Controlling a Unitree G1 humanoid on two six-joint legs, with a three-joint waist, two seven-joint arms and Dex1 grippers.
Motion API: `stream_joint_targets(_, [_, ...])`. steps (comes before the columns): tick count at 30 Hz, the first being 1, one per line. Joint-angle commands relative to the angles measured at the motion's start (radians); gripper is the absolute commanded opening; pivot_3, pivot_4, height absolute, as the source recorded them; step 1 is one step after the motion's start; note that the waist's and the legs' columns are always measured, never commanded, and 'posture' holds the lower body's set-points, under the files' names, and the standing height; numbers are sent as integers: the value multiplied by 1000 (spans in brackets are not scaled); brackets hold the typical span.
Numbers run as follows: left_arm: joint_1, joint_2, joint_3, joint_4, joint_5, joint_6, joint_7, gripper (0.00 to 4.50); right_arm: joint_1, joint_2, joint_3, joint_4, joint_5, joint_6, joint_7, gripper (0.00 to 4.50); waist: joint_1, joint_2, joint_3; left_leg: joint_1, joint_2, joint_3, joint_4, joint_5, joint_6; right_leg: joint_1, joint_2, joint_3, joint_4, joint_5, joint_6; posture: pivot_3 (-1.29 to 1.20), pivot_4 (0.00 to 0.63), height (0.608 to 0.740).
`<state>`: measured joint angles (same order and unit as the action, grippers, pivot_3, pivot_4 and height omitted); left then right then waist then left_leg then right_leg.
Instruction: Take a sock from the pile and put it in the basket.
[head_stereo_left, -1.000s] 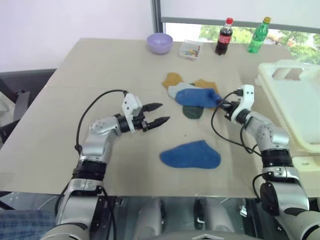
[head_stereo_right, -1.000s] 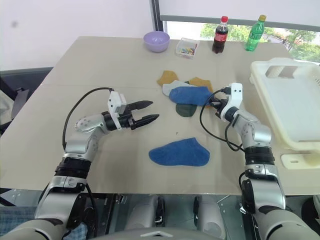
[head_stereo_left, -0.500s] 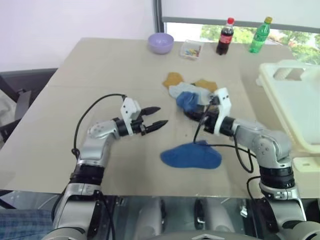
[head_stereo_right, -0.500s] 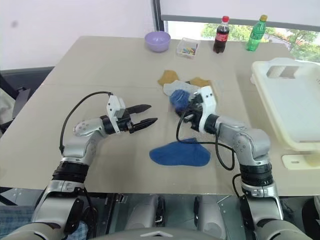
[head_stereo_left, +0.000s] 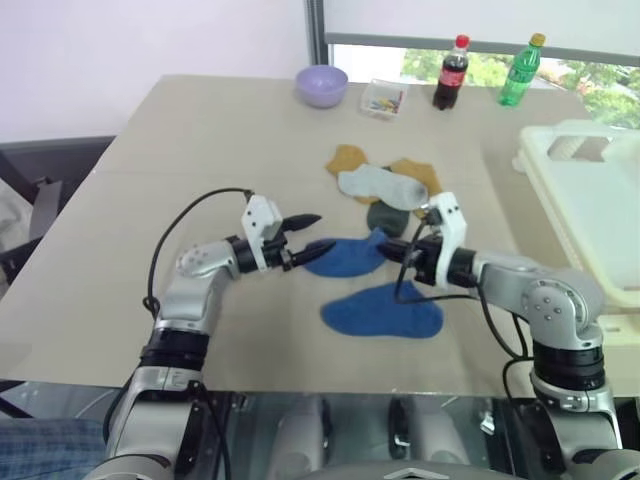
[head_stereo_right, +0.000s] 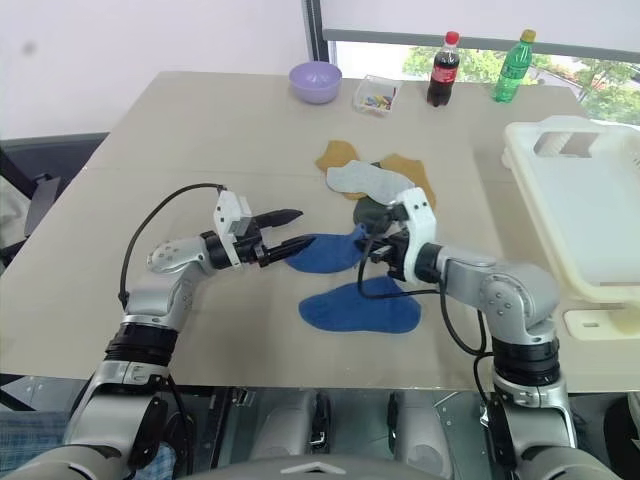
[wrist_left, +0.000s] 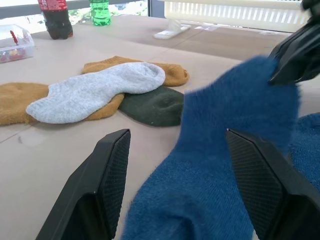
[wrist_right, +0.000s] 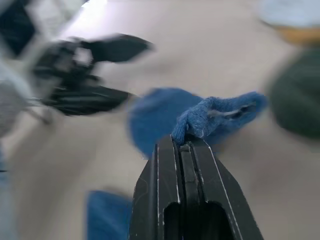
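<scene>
no legible text, labels or numbers

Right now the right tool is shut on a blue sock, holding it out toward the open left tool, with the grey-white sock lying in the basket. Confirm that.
Wrong on one count: the grey-white sock lies on the pile on the table, not in the basket, as the left eye view shows. The right tool is shut on the blue sock, held toward the open left tool.
</scene>
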<state>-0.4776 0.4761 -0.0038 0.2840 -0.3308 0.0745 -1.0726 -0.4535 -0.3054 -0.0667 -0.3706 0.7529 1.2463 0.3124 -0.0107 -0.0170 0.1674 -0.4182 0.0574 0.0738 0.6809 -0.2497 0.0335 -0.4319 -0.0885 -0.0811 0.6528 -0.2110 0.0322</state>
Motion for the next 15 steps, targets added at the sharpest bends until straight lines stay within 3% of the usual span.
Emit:
stream_joint_targets(1, [15, 13, -13, -30, 27, 2, 12, 3226, 31, -27, -44, -35, 5, 10, -11, 32, 0, 0, 0, 0, 0, 0, 0, 0, 0, 0, 0, 0, 0, 0, 0, 0, 150, 736])
stream_joint_targets(15, [53, 92, -62, 50, 128, 44, -2, 3226, 135, -48, -59, -53, -22, -10, -60, 32, 0, 0, 0, 0, 0, -2, -1, 0, 0, 0, 0, 0, -1, -2, 3, 0, 150, 736])
